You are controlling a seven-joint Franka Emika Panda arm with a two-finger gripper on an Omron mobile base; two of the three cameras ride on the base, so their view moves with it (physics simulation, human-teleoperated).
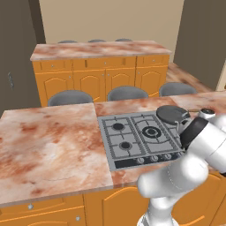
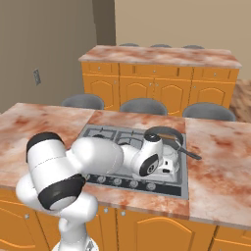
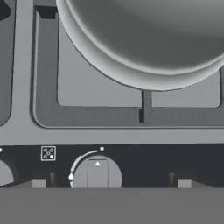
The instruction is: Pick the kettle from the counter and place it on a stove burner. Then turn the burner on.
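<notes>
The rounded, shiny silver-grey body of the kettle [image 3: 144, 39] takes up the top of the hand view, resting on the burner grate [image 3: 87, 116] of the grey cooktop [image 1: 132, 137]. In both base views my hand hides part of it. My gripper [image 3: 111, 183] is open and points down at the front control strip. Its two dark fingertips [image 3: 39, 183] stand on either side of a round grey knob [image 3: 97, 175] without touching it. The knob's mark points straight up. My wrist [image 2: 153, 159] hovers over the front right of the cooktop [image 2: 105, 135], which is set in the marbled counter [image 1: 48, 141].
A flat dark pan [image 1: 171, 114] sits on the back right burner, its handle pointing right [image 2: 188, 153]. More knobs [image 2: 117, 181] line the cooktop's front edge. Grey stools [image 1: 70, 98] stand behind the counter, with a second marbled counter [image 1: 97, 49] beyond them.
</notes>
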